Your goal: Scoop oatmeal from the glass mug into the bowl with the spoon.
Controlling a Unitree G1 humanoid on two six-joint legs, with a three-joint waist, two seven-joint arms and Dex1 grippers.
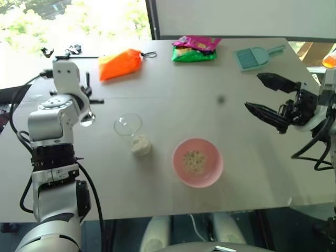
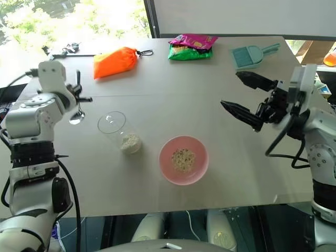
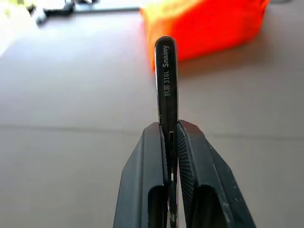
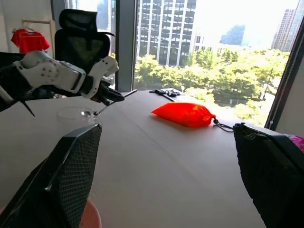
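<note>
Some pale beige oatmeal flakes (image 2: 182, 158) already lie in the round pink bowl (image 2: 167, 168) at the table's near middle, yet a cream-coloured heap remains in the bottom of the small clear glass mug (image 2: 112, 123) just left of it, so I judge the scooping part-done. The slim silver metal spoon (image 3: 166, 90) is clamped by its handle in the left gripper (image 3: 172, 135), held off the table beside the mug, while the right gripper (image 2: 242, 93) hangs wide apart and empty.

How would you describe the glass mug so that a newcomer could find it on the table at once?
Start at the pink bowl near the table's front edge and look towards the robot's left. The glass mug stands right there, clear and colourless, narrower than the bowl, with pale oatmeal in its bottom.
</note>
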